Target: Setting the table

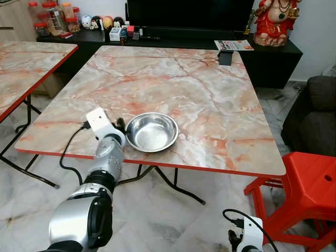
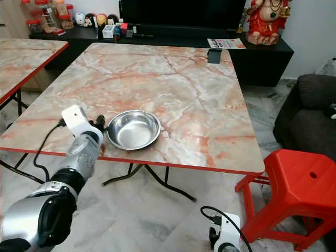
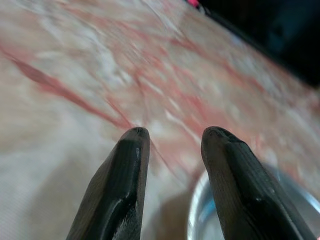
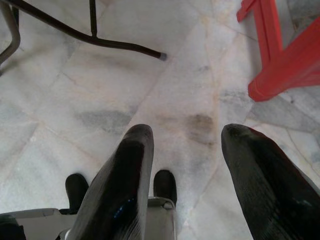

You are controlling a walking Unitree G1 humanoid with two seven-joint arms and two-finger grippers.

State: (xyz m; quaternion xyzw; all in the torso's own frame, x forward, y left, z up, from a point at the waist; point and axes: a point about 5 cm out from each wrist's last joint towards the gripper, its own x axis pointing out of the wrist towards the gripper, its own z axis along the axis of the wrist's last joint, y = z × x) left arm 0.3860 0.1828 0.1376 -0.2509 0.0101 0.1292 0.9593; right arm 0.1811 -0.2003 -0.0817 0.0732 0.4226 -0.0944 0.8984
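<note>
Shallow round stainless steel bowl [image 1: 151, 132] sits near the marble table's [image 1: 210, 105] front edge; my left gripper [image 3: 170, 150] hangs spread at its 9 o'clock rim. Light, rigid, slippery, so I'd pinch the rim

A shiny, empty steel bowl [image 1: 151, 132] sits upright near the marble table's [image 1: 210, 94] front edge.

The two eye views are looking forward and down from the head, well back from the table [image 1: 210, 94], and both are taking in its whole top, the bowl [image 1: 151, 131] and the stool [image 2: 302, 184]. The left wrist view is skimming close along its fingers [image 3: 117, 185] over the tabletop, sharing the bowl's rim. The right wrist view is pointing down at the floor [image 4: 165, 100], catching the stool's leg.
</note>
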